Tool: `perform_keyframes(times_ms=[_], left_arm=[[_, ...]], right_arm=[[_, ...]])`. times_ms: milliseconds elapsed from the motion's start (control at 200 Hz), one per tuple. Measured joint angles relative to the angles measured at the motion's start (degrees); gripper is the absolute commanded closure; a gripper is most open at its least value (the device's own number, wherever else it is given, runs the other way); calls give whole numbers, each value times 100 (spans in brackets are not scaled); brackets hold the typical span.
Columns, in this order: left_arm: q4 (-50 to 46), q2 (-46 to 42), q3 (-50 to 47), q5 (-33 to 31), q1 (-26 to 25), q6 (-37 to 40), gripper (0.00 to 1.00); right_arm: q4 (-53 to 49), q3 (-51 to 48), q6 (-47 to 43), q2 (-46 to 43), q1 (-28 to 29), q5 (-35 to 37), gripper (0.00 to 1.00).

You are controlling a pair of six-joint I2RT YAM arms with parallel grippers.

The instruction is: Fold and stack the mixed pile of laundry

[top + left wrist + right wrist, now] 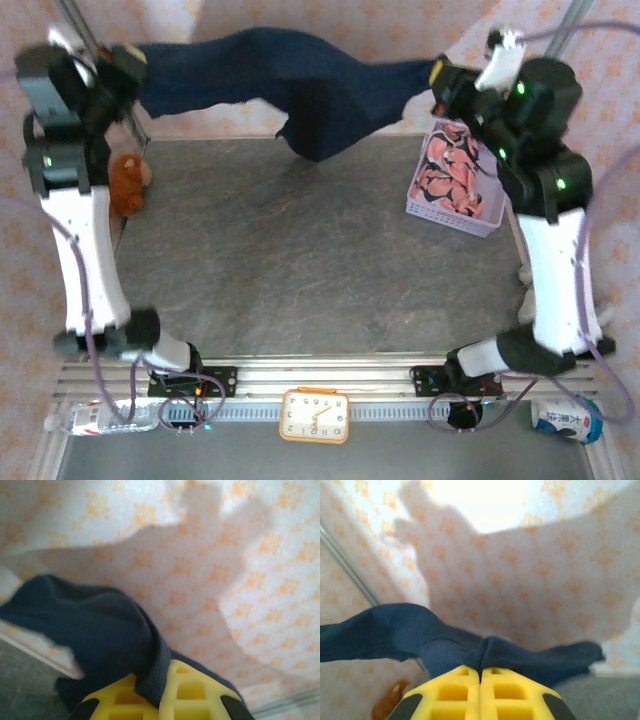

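The large dark navy garment (pixel 300 90) hangs stretched in the air over the far edge of the table, sagging in the middle. My left gripper (pixel 135 65) is shut on its left end; in the left wrist view a fold of navy cloth (pixel 85 625) is pinched between the yellow jaws of the left gripper (pixel 162 672). My right gripper (pixel 438 75) is shut on the right end, and the right wrist view has navy cloth (pixel 395 630) bunched at the closed tips of the right gripper (pixel 480 669). The pink printed garment (pixel 455 175) lies in the basket.
A lavender perforated basket (pixel 440 215) stands at the right of the grey table (pixel 300 260). A brown plush toy (pixel 128 183) sits at the left edge, also visible as a brown shape (pixel 387 705) below the cloth. An orange clock (pixel 314 415) lies at the near rail.
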Motion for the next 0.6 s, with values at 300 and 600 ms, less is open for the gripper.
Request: perform_keyframes(times_ms=[300, 600], left_arm=[[437, -1189, -5665, -251, -350, -190, 100], [173, -1888, -7267, -881, -404, -184, 100]], right_arm=[[337, -4321, 802, -398, 9, -990, 100], [-334, -6592, 1314, -702, 105, -1156, 100]])
